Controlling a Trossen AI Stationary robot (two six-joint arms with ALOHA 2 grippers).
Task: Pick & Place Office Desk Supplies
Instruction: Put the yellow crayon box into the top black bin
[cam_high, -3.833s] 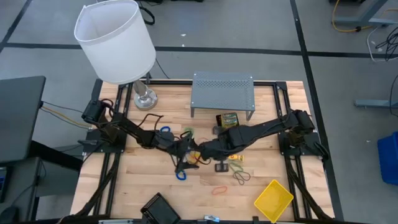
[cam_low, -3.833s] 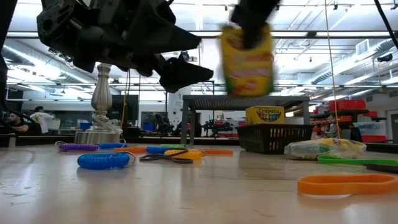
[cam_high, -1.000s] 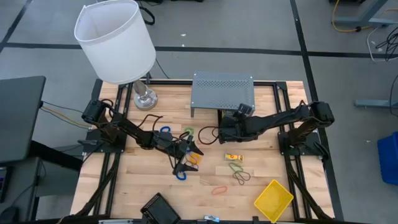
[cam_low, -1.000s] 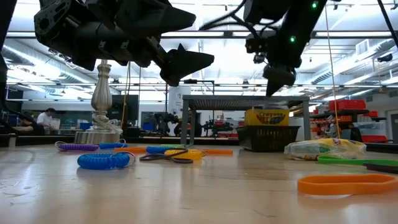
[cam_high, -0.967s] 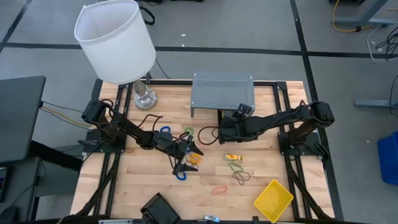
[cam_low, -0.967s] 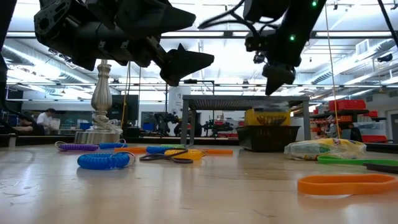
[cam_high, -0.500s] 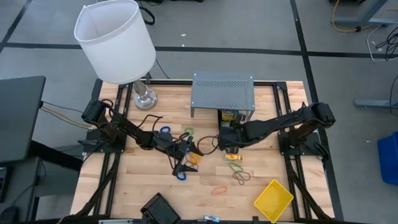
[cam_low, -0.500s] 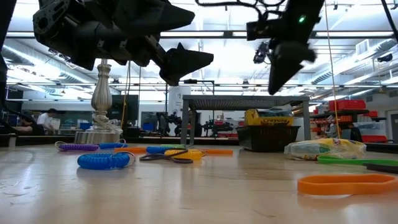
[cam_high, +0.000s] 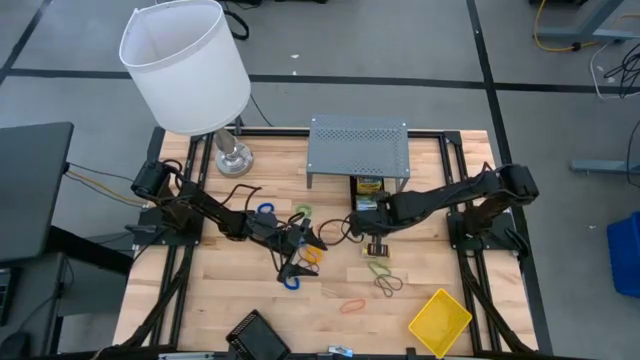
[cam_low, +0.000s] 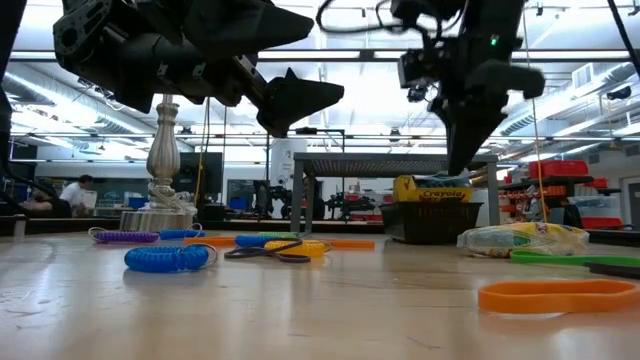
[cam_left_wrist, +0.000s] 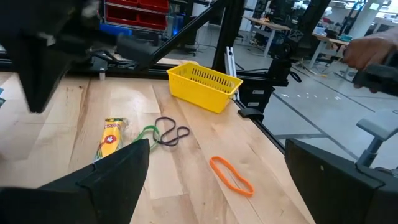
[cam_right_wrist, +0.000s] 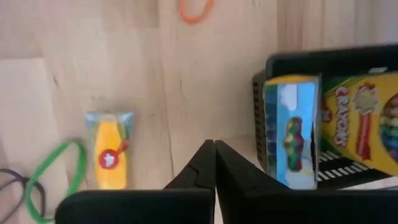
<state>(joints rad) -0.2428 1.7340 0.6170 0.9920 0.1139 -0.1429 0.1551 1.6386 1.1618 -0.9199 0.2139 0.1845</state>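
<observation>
Stock for you: crayon boxes (cam_right_wrist: 336, 124) binned in black mesh tray (cam_right_wrist: 323, 59); rubber bands (cam_left_wrist: 231, 175), yellow packet (cam_right_wrist: 111, 149) left on worktop (cam_high: 240, 290); right gripper (cam_right_wrist: 214, 163) fingers closed empty, left gripper (cam_high: 300, 255) fingers open.

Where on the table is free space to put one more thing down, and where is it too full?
Free: bare wood between the lamp base and the grey shelf; also the front strip between the black tray and the orange band. Crowded: the middle, around both claws.

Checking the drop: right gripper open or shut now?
Shut. The right gripper fingers meet with nothing between them, above the table beside the black mesh tray.
</observation>
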